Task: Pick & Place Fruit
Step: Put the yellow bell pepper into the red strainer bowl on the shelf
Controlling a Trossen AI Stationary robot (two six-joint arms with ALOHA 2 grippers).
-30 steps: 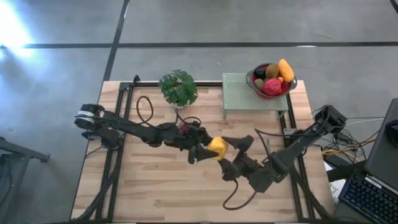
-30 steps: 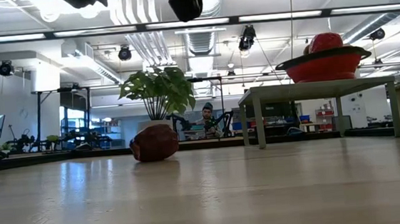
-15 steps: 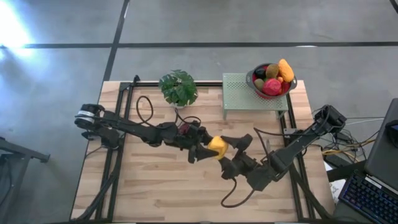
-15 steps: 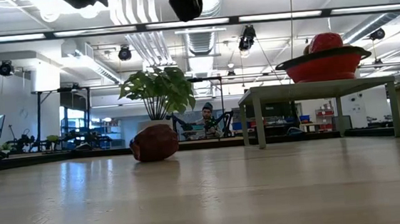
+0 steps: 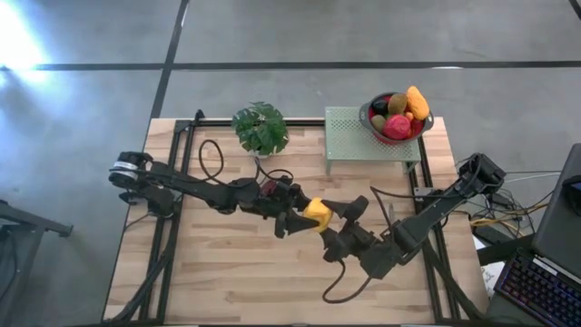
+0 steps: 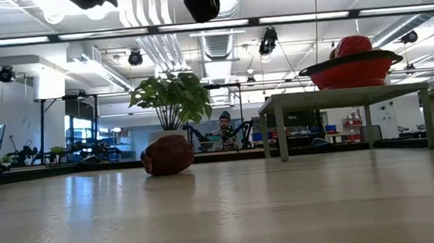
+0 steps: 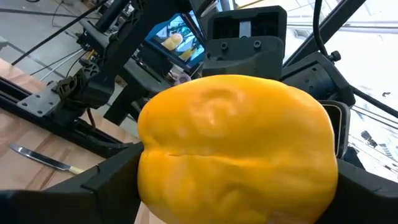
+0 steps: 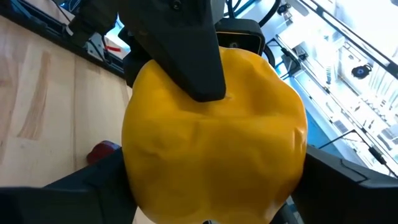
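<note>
**Yellow fruit between two tools over the table's middle**

The yellow fruit [image 5: 317,214] hangs above the middle of the table [image 5: 227,282], clamped in the left tool [image 5: 309,218]. The right tool [image 5: 332,221] has its fingers spread wide around the same fruit from the other side. A maroon fruit [image 6: 168,155] lies near the potted plant [image 5: 260,129]. No readable writing shows.

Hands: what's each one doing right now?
Left hand: closed on the yellow fruit, above the table.
Right hand: around the same fruit; grip cannot be told.
</note>
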